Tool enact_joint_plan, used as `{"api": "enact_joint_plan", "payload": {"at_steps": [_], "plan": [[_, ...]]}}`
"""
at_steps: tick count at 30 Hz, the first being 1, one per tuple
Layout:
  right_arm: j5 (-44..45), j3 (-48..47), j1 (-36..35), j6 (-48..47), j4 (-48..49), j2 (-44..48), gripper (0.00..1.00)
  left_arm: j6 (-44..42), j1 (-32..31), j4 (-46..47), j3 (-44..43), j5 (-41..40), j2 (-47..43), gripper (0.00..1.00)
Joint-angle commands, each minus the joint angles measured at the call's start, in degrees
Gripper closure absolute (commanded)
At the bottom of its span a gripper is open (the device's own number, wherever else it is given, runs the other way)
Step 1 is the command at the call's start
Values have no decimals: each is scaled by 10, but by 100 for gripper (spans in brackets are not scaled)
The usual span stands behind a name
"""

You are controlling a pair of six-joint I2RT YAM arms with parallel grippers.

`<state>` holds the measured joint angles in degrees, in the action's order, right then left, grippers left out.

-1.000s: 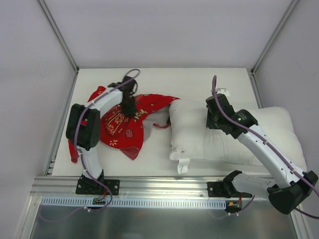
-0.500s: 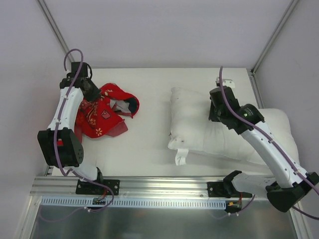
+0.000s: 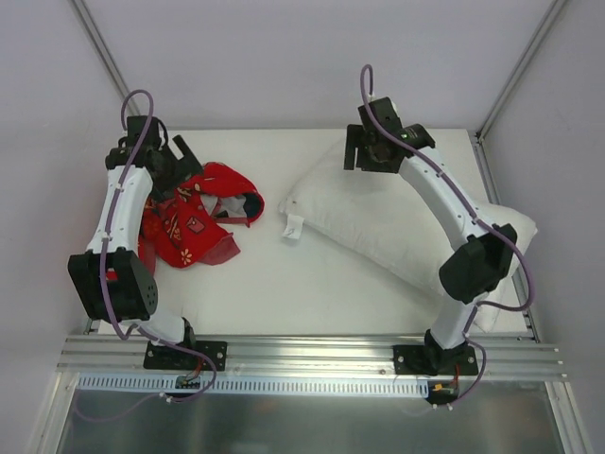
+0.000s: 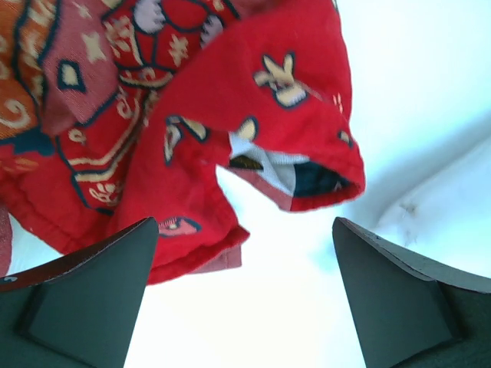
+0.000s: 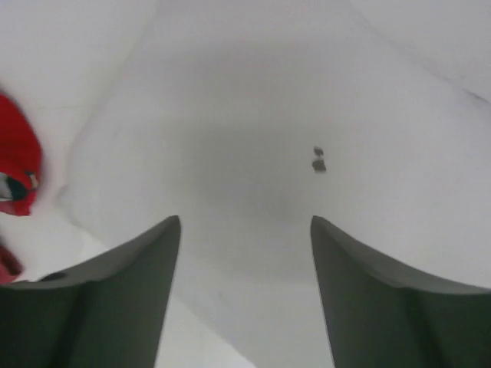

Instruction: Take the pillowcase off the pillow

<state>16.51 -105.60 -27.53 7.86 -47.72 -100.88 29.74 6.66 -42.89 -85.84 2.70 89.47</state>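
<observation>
Pillowcase (image 3: 194, 219) lies as a crumpled red heap on the left side of the counter (image 3: 284, 284), fully off the pillow (image 3: 378, 222) and well apart from it, with bare counter between the two. Its printed side is up, with gold and dark patterns and small flowers; one open hem shows a pale lining in the left wrist view (image 4: 230, 100).

The pillow lies diagonally across the right half of the counter, plain white and wrinkled. Its small white tag (image 3: 293, 227) is at the end nearest the pillowcase, and its other end reaches the counter's right edge.

The left end effector (image 3: 180, 154) is at the far edge of the red heap, its jaws spread wide and holding nothing; the fabric lies below the gap (image 4: 245, 222).

The right end effector (image 3: 367, 154) is over the pillow's far edge. Its jaws are parted (image 5: 244, 218) with only the white pillow surface (image 5: 245, 115) beneath them, and no fabric is pinched.
</observation>
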Motion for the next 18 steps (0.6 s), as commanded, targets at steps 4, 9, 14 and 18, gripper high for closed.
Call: {"api": "enact_joint_plan", "payload": {"at_steps": [4,9,14,18], "plan": [[-22,-41,-3,-22,-18,16,11,-49,-14,-23,48,71,-84,1],[15,43,0,-21,-2,115,10,-40,-57,-30,75,77,-148,1],[88,160,1,-26,2,241,0,-49,-116,-32,70,92,-211,1],[142,249,0,-29,2,335,4,-64,-127,-34,74,106,-250,1]]}}
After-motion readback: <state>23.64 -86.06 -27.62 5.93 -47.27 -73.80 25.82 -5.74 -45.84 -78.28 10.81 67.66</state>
